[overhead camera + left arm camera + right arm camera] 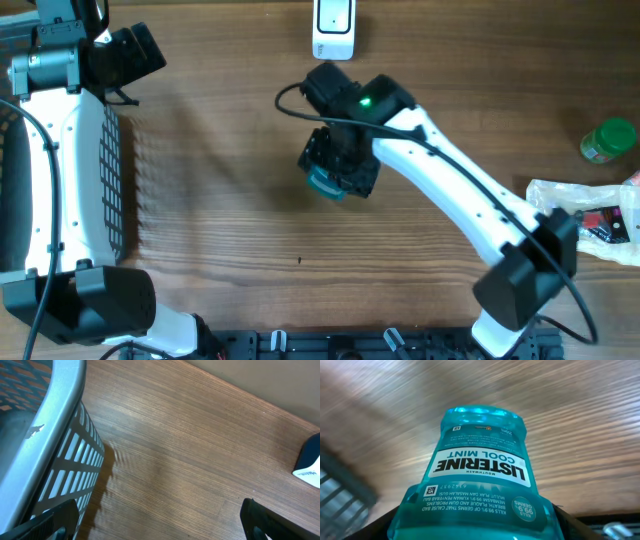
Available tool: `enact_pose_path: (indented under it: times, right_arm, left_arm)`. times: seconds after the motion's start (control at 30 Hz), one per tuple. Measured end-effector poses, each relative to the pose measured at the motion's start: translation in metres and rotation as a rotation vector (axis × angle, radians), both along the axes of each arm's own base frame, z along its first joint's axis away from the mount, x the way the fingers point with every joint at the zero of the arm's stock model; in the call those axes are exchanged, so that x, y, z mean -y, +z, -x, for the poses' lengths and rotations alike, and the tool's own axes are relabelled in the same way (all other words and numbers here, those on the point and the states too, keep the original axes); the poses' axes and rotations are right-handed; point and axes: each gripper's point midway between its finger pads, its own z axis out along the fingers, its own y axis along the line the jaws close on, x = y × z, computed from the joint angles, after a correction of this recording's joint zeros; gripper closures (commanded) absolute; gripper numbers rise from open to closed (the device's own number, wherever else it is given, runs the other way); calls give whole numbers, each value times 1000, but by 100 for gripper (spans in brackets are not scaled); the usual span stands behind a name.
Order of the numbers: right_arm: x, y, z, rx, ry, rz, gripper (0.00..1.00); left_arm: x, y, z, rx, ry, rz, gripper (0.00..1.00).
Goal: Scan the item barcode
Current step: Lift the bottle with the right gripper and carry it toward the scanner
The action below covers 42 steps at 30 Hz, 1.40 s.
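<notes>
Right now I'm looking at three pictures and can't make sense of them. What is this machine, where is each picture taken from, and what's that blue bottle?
You see two robot arms at a wooden table. One picture looks down from above; the other two come from small cameras on each arm's wrist. The right claw holds a teal mouthwash bottle, seen close up in its wrist picture. The left claw is open and empty, beside a white mesh basket. A white scanner stands at the table's far edge. A green-capped jar and a plastic packet lie at the right.
</notes>
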Motion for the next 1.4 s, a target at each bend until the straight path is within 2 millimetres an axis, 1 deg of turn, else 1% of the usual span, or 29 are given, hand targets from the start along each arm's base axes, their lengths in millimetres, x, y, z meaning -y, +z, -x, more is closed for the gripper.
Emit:
enact_pose_path:
  times: [0.07,0.13,0.27,0.5,0.7,0.8,1.03,1.4]
  right_arm:
    - [-6,10,2,-23,0,-66,23]
    - [-11,16,5,-56,3,-120,23]
    - [-17,29,13,-173,9,-268,23]
    - [-13,53,6,-272,-22,-463,23]
    - [-5,67,3,-348,-74,-561,23]
    - [-2,72,1,-370,-95,-590,22]
    - [7,77,-9,-376,-134,-629,23]
    - [7,80,-9,-376,-123,-649,25]
  left_arm:
    - [0,0,0,0,0,0,0]
    - [0,0,0,0,0,0,0]
    - [0,-1,1,-7,0,1,0]
    - [1,-6,8,-40,0,6,0]
    - [3,-12,17,-84,0,13,0]
    - [3,-14,20,-101,0,15,0]
    - [3,-14,21,-103,0,16,0]
    - [3,-14,21,-103,0,16,0]
